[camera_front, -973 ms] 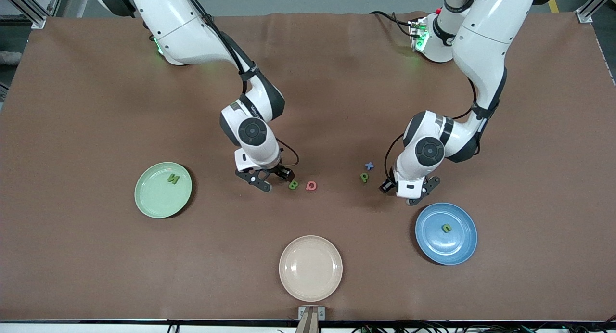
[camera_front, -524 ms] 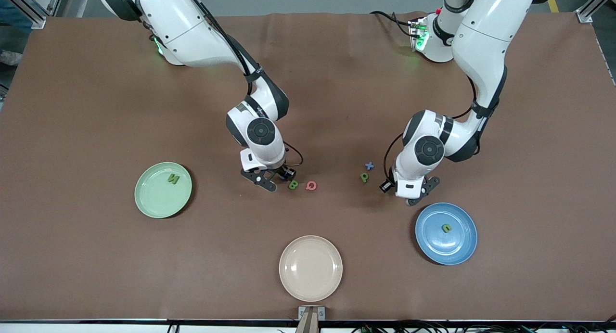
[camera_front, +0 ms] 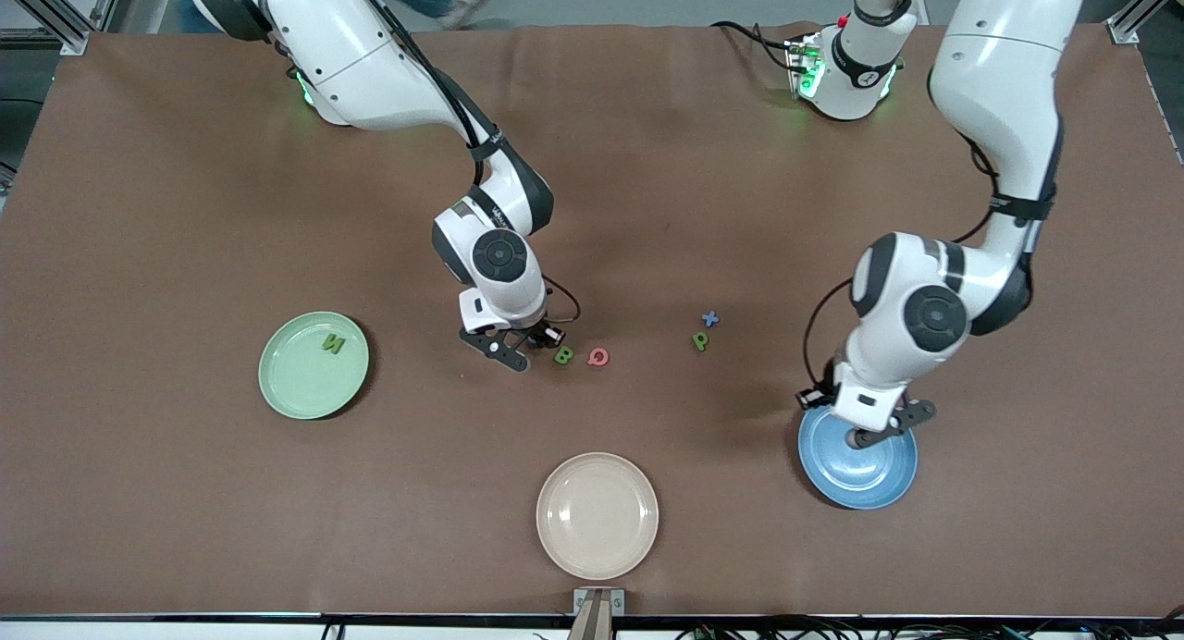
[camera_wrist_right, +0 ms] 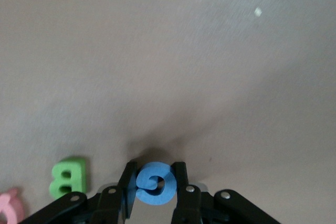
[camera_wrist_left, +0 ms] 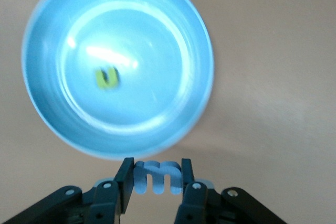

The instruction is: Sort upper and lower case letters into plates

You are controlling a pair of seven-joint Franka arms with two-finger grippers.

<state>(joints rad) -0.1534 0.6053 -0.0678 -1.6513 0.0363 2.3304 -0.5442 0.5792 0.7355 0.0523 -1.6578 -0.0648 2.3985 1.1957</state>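
- The round pale green matte plate [camera_front: 314, 365] lies toward the right arm's end of the table, with a green foam letter N [camera_front: 333, 344] in it at about 1 o'clock.
- The right gripper [camera_wrist_right: 155, 182] is low at the table, clamped on a blue foam letter [camera_wrist_right: 153, 183], just beside the green foam letter B [camera_front: 563, 354] and the pink foam letter Q [camera_front: 598, 357].
- The round cream-beige plate [camera_front: 598, 515] lies nearest the front camera.
- A green letter P [camera_front: 701, 341] and a small blue x [camera_front: 710, 319] lie near the table's middle.
- The left gripper [camera_wrist_left: 156, 178] hangs over the round blue matte plate [camera_wrist_left: 173, 51], pinching a pale blue foam letter m [camera_wrist_left: 157, 175]; a yellow-green letter u [camera_wrist_left: 107, 77] lies in that plate.
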